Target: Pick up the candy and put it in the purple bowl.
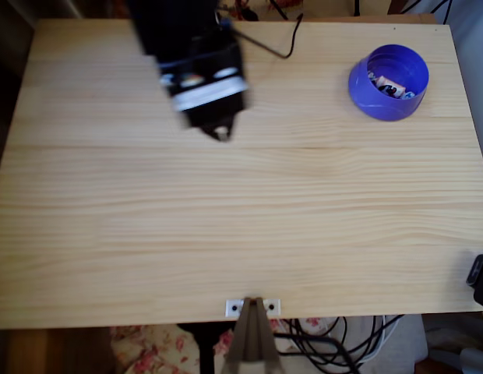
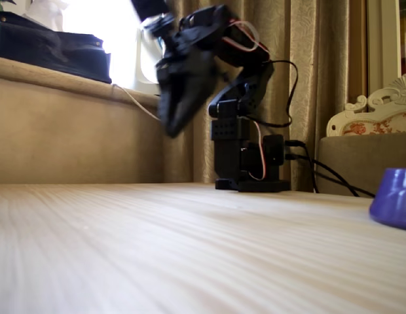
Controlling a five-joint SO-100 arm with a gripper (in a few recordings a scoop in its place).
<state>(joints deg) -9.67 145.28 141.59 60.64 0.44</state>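
Overhead view shows the black gripper (image 1: 220, 132) hanging above the upper-left part of the pale wooden table (image 1: 241, 234), its tip pointing down toward the lower edge of the picture and blurred. Its jaws look drawn together to a single narrow point with nothing between them, though the blur keeps me from being certain. Directly beneath and around the jaws the boards lie bare. Well off to the right of the jaws, near the table's far right corner, sits the purple bowl (image 1: 389, 82), upright on the wood. Inside it rests the candy (image 1: 388, 86), seen as small wrapped pieces with pale, dark and bluish marks against the inner wall; how many pieces there are I cannot tell. From the low fixed view the gripper (image 2: 171, 127) hangs clear above the table (image 2: 190, 248), pointed downward, ahead of the arm's black base (image 2: 245, 163) standing farther back on the wood. The purple bowl (image 2: 394, 206) shows at the right edge, far from the jaws.
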